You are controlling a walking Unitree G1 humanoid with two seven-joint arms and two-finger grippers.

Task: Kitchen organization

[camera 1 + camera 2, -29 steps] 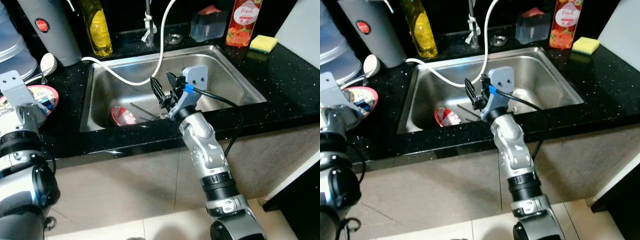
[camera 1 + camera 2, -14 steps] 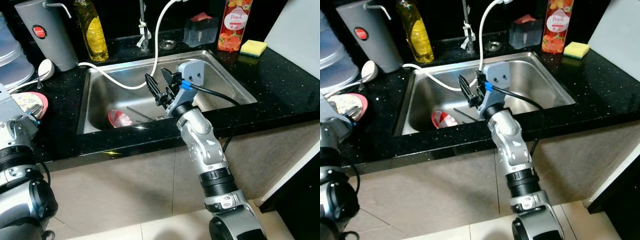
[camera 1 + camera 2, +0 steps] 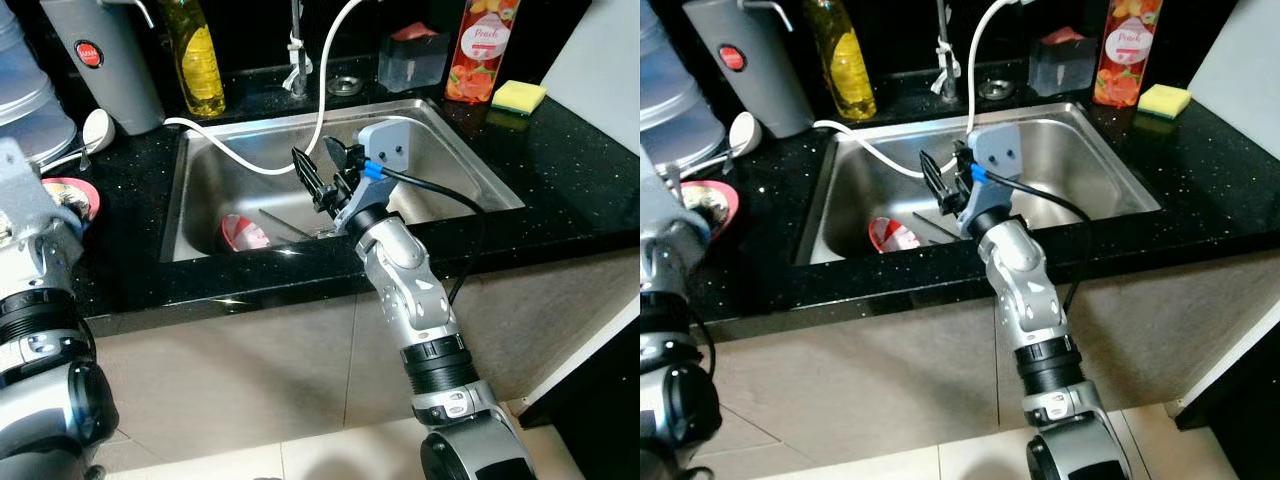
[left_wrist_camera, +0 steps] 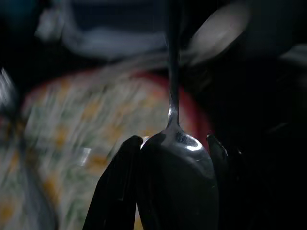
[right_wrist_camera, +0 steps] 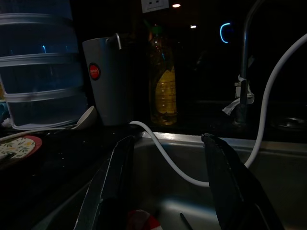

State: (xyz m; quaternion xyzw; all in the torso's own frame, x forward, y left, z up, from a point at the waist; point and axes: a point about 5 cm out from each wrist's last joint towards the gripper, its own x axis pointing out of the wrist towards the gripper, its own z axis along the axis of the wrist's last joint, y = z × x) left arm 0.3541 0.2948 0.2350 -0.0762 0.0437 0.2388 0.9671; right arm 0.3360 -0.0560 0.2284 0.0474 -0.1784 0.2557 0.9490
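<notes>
- The right gripper (image 3: 322,180), two long black fingers on a silver arm, hangs over the front part of the stainless steel sink (image 3: 455,165), its fingers spread apart with nothing between them.
- In the sink's front left corner lies a small red and white patterned bowl (image 3: 240,232), tipped on its side, with a thin metal utensil (image 3: 283,224) lying on the basin floor just beside it.
- A white flexible hose (image 3: 255,160) comes from the tap (image 3: 296,45) at the back edge, loops down across the basin and runs over the sink's left rim onto the black speckled stone counter (image 3: 590,190).
- The left gripper (image 4: 170,184) sits at the counter's left end, above a red-rimmed plate with a flowery pattern (image 3: 72,195); its fingers pinch the bowl of a shiny metal spoon (image 4: 175,167), whose handle points away from the wrist.
- Along the counter's back left stand a grey plastic jug with a red round label (image 3: 105,60), a yellow bottle of liquid (image 3: 195,60) and a clear stacked container (image 3: 25,95); a white ladle (image 3: 90,130) lies before them.
- At the back right corner are a peach-labelled red bottle (image 3: 482,50), a yellow sponge (image 3: 520,97) and a dark clear soap holder (image 3: 412,58).
</notes>
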